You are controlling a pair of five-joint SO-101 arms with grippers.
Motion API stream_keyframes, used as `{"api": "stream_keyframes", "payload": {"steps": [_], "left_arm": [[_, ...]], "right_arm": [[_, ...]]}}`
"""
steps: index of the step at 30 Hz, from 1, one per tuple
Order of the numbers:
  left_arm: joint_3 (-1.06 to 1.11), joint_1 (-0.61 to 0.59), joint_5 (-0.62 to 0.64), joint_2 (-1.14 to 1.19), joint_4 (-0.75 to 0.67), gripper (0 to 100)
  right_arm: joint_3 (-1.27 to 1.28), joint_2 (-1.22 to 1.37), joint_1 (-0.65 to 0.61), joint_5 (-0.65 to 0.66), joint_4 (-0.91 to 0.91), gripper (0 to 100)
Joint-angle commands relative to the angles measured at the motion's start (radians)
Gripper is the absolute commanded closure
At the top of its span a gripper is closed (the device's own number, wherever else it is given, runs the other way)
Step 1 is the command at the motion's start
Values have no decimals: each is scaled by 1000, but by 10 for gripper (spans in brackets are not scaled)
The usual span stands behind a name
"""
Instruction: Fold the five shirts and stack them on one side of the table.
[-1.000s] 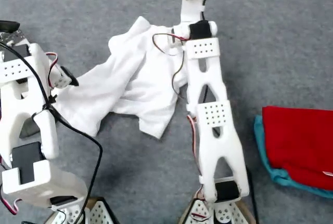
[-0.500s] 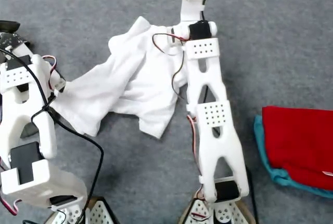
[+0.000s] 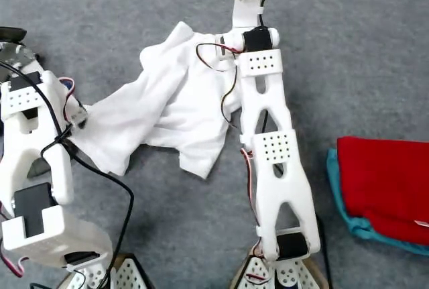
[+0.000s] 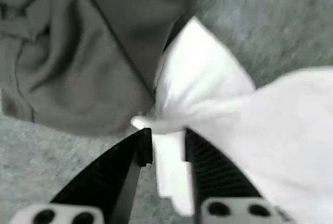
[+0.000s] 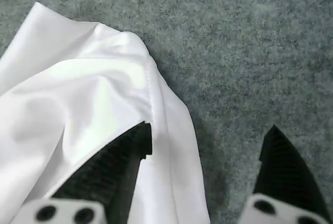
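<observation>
**Left arm pinched the white shirt's corner, right arm just sat there**

The white shirt [image 3: 167, 111] lay crumpled on the grey table [image 3: 348, 54], a bit left of the middle and nowhere near flat. Over the last second its left corner stayed about where it was. That end didn't visibly stretch, and the rest of the cloth barely shifted.

The left gripper [image 4: 167, 141] had that corner. Its jaws were almost closed with a bunch of white fabric pinched between them, and it had moved back a touch while closing, without the cloth moving along.

The right gripper [image 5: 208, 133] sat at the shirt's far edge with its jaws spread wide, holding nothing. One jaw was over the hem and the other over bare table. That arm hadn't budged at all.

Over at the right edge of the table, a folded red shirt [image 3: 389, 182] rested on top of a teal shirt [image 3: 342, 215], well apart from the white one.

My read is that this was still the spreading-out stage and the fold itself hadn't started. With two shirts stacked, the job looked less than half done. The right gripper probably needed to close on that far hem before the two arms could pull the shirt flat.
</observation>
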Motion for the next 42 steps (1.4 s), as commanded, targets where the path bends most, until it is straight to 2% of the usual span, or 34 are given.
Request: {"api": "stream_keyframes", "payload": {"steps": [1,6,10,15,19,25,28,35,39,40,42], "left_arm": [[-32,8,-92,-42,41,736],[-5,-21,-206,-22,-55,773],[8,-38,-233,35,-126,810],[-12,-28,-230,64,-86,890],[-48,-9,-229,70,-18,889],[-51,8,-227,71,-9,899],[-58,8,-229,71,-15,987],[-61,8,-176,64,-15,981],[-152,18,-160,59,9,981],[-198,21,-163,51,38,981],[-287,43,-164,22,112,981]], "right_arm": [[-39,-10,16,2,-15,673],[-39,-8,13,2,-15,673],[-38,-8,12,2,-15,673],[-31,-8,12,2,-18,673],[-31,-8,12,2,-20,673],[-30,-8,12,2,-20,673],[-30,-8,12,2,-20,673],[-35,-8,12,2,-20,673],[-39,-13,13,2,-15,673],[-41,-19,13,15,0,673],[-58,-70,-8,137,92,673]]}}
